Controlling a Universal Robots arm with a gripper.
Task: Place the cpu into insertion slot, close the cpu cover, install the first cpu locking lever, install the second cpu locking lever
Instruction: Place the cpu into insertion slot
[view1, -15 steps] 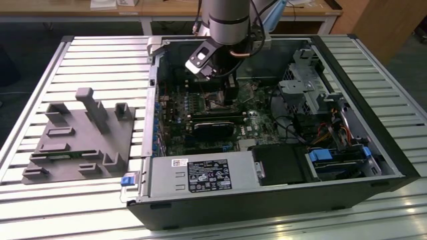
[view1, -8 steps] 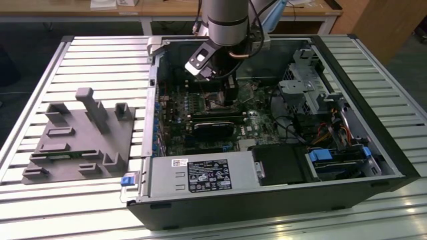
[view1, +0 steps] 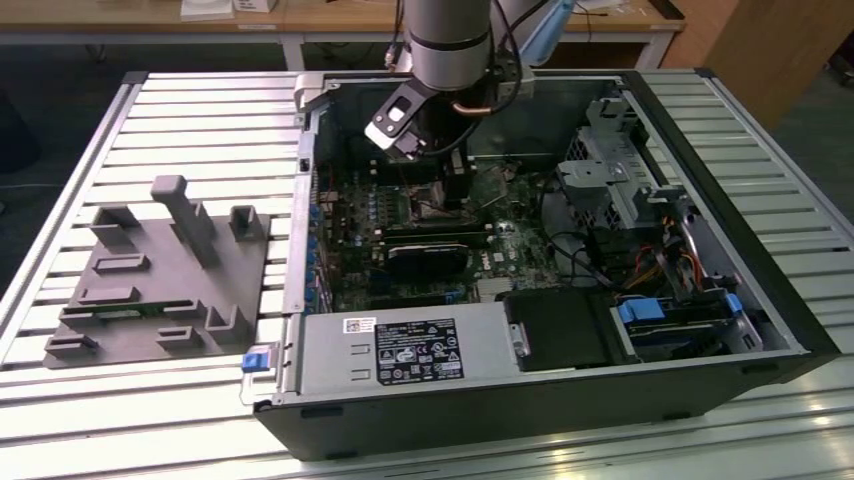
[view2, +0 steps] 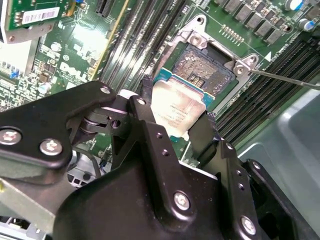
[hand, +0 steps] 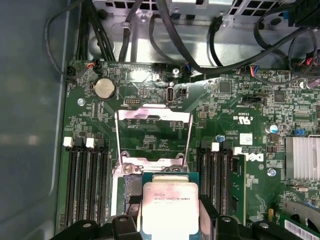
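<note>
My tool (view2: 178, 102) is clenched on the cpu (hand: 170, 205) by two opposite edges, holding it just above the insertion slot (view2: 202, 67), not yet seated. The cpu cover (hand: 152, 116) stands open toward the exterior view's right. I judge the risk is a skewed or offset descent: a corner digs in and bends the slot's contacts

A slatted silvery metal worktop (view1: 200, 110) carries two things. The open black computer case (view1: 534, 420) lies on its side, surrounding the fingers (view2: 150, 117). A grey moulded fixture (view1: 147, 290) sits well apart from the fingers, toward the exterior view's left.
</note>
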